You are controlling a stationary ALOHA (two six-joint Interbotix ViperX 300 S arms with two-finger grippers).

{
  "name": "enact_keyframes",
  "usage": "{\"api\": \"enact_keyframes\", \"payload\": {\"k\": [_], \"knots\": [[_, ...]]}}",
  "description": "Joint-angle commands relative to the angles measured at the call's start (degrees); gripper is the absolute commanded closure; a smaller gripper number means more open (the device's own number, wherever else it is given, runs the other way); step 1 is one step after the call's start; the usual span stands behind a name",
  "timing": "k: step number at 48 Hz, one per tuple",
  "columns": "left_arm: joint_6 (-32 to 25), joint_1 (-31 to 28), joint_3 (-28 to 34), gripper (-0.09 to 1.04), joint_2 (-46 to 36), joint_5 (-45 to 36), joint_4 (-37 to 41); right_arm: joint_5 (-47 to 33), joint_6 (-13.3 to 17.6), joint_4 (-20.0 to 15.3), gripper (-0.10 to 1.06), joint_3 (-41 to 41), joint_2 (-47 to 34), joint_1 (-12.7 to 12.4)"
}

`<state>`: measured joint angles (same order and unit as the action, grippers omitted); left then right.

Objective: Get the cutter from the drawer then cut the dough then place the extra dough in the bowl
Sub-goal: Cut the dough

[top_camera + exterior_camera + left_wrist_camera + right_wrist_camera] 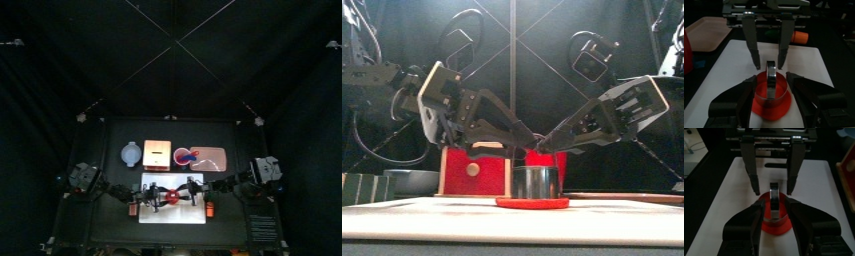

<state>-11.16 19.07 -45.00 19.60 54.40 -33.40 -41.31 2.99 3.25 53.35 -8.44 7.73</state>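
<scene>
The round metal cutter stands on the red dough disc on the white cutting board, with its wire handle upright. Both grippers meet over it. My left gripper comes down from the left and my right gripper from the right. In the left wrist view my own jaws flank the cutter and the dough, set apart. The right gripper's fingers stand apart on either side of the handle. The right wrist view shows the same around the cutter. I cannot tell if the jaws touch it.
Behind the board stands the pale wooden box with its red drawer front. The blue-grey bowl sits left of the box, and the pink tray with the red cup is to its right.
</scene>
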Motion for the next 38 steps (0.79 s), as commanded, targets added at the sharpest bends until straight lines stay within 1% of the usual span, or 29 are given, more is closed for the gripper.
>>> {"api": "enact_keyframes", "payload": {"k": [1,5,12,18,21,25,31,38], "knots": [[-0.18,-0.18,0.26,0.09,-0.53,0.0,-0.09,0.0,-0.09,-0.18,0.23,-0.7,1.49,-0.35],[-0.26,-0.18,0.26,0.13,-0.44,0.0,0.0,0.0,-0.26,0.18,0.26,-0.53,1.32,-0.35],[-0.35,-0.18,0.0,0.27,-0.26,-0.35,0.18,0.0,-0.35,0.79,0.37,-0.53,1.32,-0.35],[-0.26,-0.18,-0.35,0.37,0.53,-2.99,0.53,0.0,-0.44,0.79,0.48,-0.26,1.49,-0.35],[-0.26,-0.18,-0.26,0.42,0.97,-3.87,0.88,0.0,-0.53,0.79,0.51,-0.09,1.49,-0.88],[-0.18,-0.26,-0.35,0.45,1.76,-4.48,0.88,-0.09,-0.44,0.88,0.54,0.0,0.7,-1.05],[0.09,-0.26,-0.35,0.46,2.72,-7.03,0.88,0.0,0.18,0.26,0.55,0.35,-2.11,-0.97],[0.88,1.23,0.0,0.46,5.54,-10.28,-0.7,-0.7,0.53,-1.58,0.55,0.44,-5.71,-0.7]]}}
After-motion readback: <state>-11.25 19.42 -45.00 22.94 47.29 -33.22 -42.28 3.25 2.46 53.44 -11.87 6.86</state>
